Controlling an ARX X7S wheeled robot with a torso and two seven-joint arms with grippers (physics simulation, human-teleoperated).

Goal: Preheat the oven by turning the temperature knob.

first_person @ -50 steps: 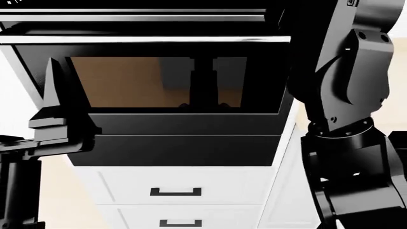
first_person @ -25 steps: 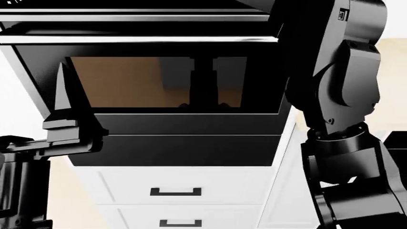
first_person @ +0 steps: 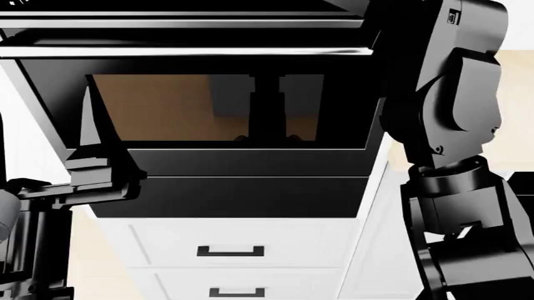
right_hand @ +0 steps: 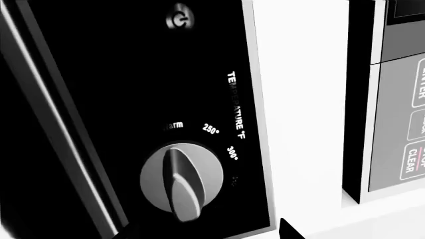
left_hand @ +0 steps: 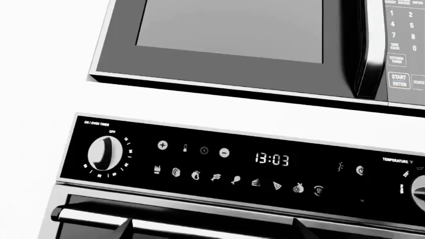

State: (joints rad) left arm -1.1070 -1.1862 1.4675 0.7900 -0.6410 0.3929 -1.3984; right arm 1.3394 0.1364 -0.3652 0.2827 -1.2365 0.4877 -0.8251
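white cabinetry frames the oven (first_person: 234,125); its temperature knob (right_hand: 180,180) sits close ahead of the right claw, whose fingertips are apart. a misjudged approach could skid off the knob's ridge or hit the panel, and the timer knob (left_hand: 105,154) is a wrong target.

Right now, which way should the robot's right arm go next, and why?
Probably a short advance straight toward the round silver temperature knob. The right wrist view shows it close ahead on the glossy black oven panel, beneath "TEMPERATURE °F", yet nothing grips it. The gripper's two fingertips are in view, apart.
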